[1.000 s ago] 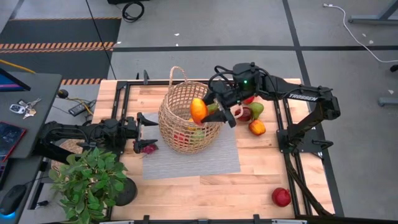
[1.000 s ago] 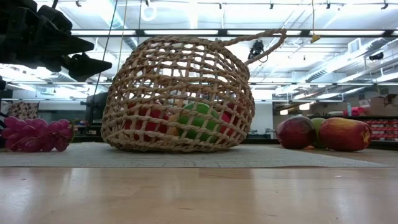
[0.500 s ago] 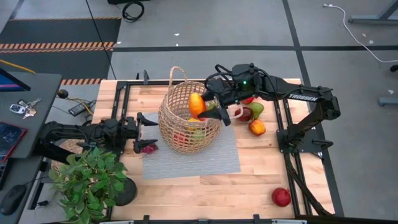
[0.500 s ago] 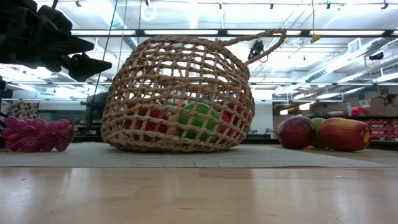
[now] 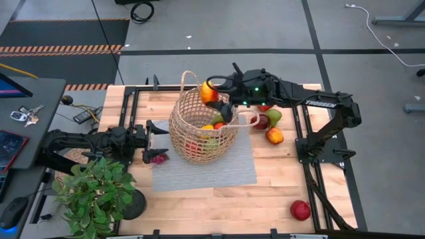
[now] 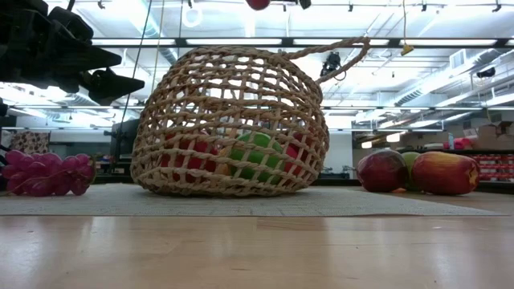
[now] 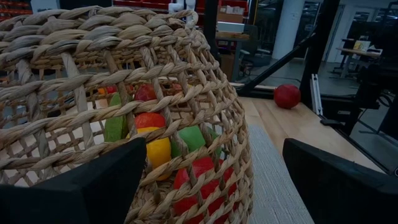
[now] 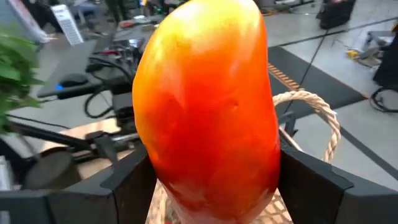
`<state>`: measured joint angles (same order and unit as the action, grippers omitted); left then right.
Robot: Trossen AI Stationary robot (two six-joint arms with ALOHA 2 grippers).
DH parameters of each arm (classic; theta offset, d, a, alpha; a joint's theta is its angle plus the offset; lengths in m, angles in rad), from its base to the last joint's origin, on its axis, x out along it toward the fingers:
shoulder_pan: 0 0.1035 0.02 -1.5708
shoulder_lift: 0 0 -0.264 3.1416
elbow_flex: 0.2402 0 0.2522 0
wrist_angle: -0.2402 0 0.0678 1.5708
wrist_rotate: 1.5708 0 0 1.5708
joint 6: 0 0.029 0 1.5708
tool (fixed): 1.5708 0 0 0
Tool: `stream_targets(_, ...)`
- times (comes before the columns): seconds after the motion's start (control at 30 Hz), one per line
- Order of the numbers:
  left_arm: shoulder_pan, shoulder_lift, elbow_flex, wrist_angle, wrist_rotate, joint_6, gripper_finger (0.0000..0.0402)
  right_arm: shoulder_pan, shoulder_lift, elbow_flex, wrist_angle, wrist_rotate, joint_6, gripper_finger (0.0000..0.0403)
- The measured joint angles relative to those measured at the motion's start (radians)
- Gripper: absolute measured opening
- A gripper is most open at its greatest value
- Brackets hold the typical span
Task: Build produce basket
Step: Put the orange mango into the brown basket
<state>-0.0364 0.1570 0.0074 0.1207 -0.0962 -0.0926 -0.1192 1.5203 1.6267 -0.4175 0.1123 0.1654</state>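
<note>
The open-weave wicker basket (image 5: 201,133) sits on my grey ribbed mat (image 5: 219,171), already part-filled with glossy fruit. My right gripper (image 5: 216,99) clamps a smooth orange-red mango (image 5: 209,92) above its rim. A few apples (image 6: 416,172), a pear and knobbly grapes (image 6: 46,174) remain outside. My left gripper (image 5: 154,133) waits, jaws wide.

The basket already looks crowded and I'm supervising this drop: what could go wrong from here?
The right gripper holds the orange-red fruit above the far rim of the basket, not its middle; released here, it may strike the rim or the loop handle and roll onto the table. Produce already piled inside could also bounce it out.
</note>
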Motion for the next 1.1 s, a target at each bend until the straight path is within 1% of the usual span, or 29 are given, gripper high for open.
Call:
stream_targets(0.1, 0.0, 0.0, 0.0, -0.001, 0.0, 0.0, 0.0386, 0.003, 0.028, -0.002, -0.002, 0.015, 0.0, 0.0295)
stream_targets(0.37, 0.0, 0.0, 0.0, -0.003, 0.0, 0.0, 0.0386, 0.014, 0.067, -0.002, -0.013, 0.009, -0.008, 0.0295)
stream_targets(1.1, 0.0, 0.0, 0.0, -0.002, 0.0, 0.0, 0.0386, 0.01, 0.066, -0.002, -0.011, 0.008, 0.0, 0.0295)
